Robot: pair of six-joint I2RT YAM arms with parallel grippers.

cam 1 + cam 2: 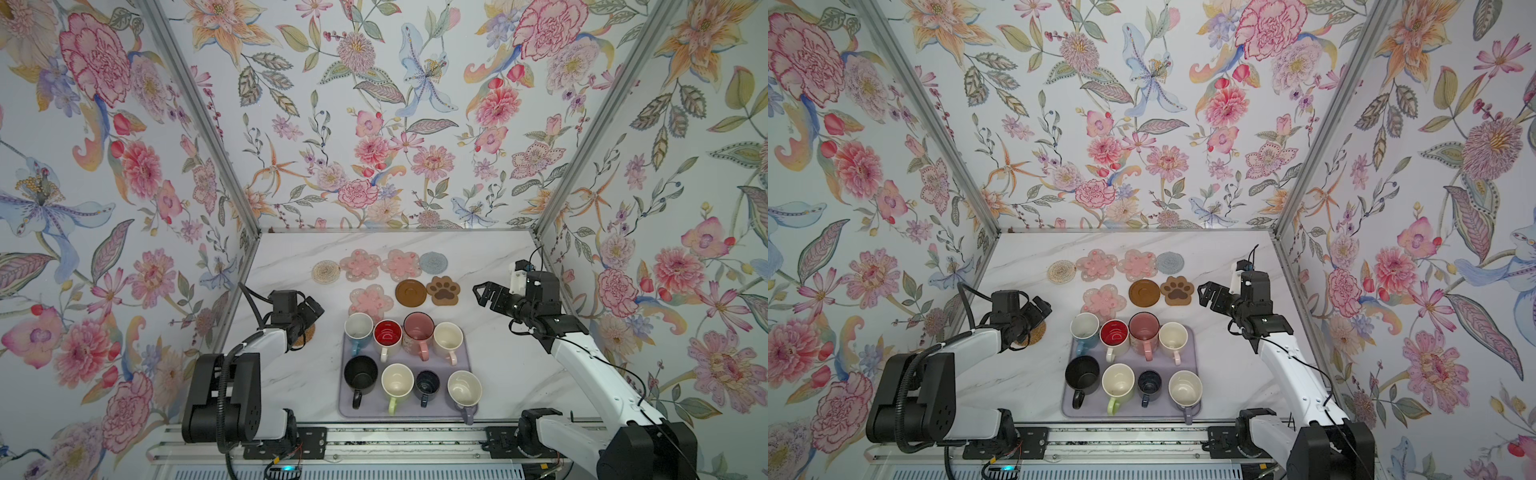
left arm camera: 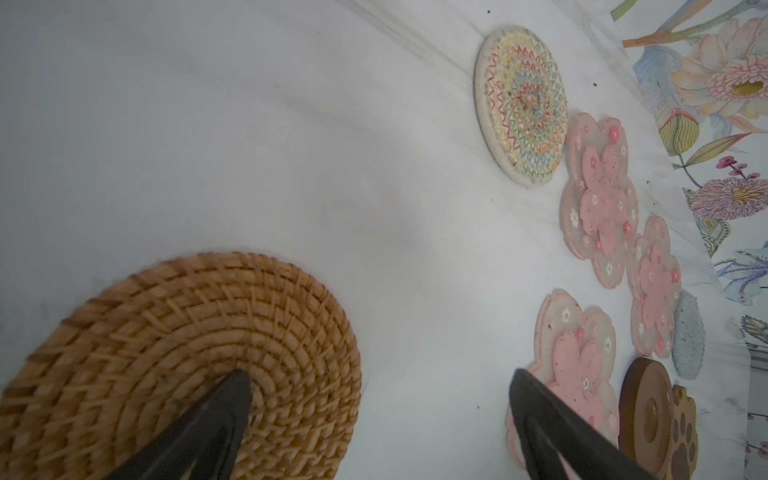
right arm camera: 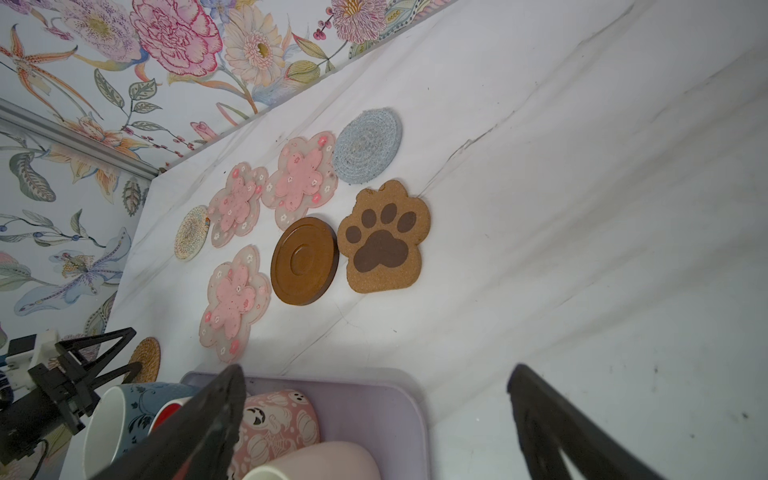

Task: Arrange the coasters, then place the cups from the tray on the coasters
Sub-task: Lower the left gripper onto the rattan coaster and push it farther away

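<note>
Jaws apart both sides; tan coaster [image 2: 166, 332] half-hidden from above, clear at left wrist.

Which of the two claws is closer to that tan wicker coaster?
Left. The left gripper hangs partly over the tan woven coaster; the right gripper is far off, beside the paw-print coaster.

- A big flat lavender tray [image 1: 345, 411] sits at the front of the white marble table [image 1: 519, 374].
- Eight handled mugs [image 1: 360, 372] stand in it, four behind four.
- Seven flat coasters [image 1: 401, 265] lie behind the tray: four at the back, three nearer.
- A tan woven round coaster [image 1: 1036, 332] lies left of the tray.
</note>
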